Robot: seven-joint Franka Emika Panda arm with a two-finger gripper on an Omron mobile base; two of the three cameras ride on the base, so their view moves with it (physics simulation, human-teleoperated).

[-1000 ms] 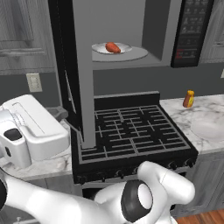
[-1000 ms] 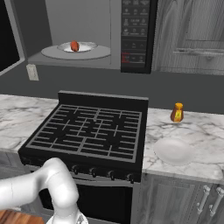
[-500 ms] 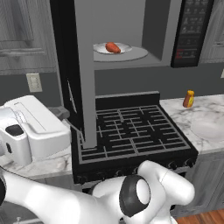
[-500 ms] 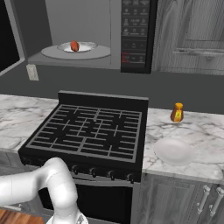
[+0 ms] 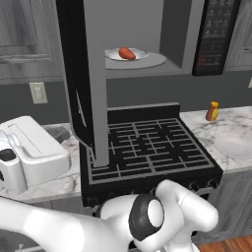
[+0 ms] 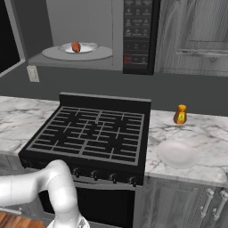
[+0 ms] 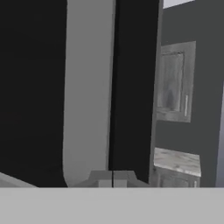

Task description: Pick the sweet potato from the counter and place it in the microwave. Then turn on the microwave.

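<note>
The sweet potato (image 5: 127, 53) (image 6: 76, 46) lies on a white plate (image 5: 141, 52) inside the microwave (image 5: 216, 34) (image 6: 138, 35). The microwave door (image 5: 78, 83) hangs wide open to the left, above the stove. In the hand view my gripper (image 7: 113, 178) is shut with nothing between its tips, close in front of the black door glass (image 7: 35, 87) and its grey bar (image 7: 87, 96). My arm is folded low at the bottom of both base views. The marble counter (image 5: 241, 123) (image 6: 205, 133) flanks the stove.
A black grated stovetop (image 5: 147, 147) (image 6: 93, 129) sits under the microwave. An orange bottle (image 5: 212, 111) (image 6: 180, 115) and a white dish (image 5: 234, 145) (image 6: 177, 153) stand on the right counter. Over the left counter is my arm's white hand (image 5: 29, 147). Grey cabinets (image 6: 196, 35) hang at right.
My arm's lower segments have shifted slightly at the bottom of the left base view. The sweet potato, plate and open door stand as before. The gripper stays shut.
</note>
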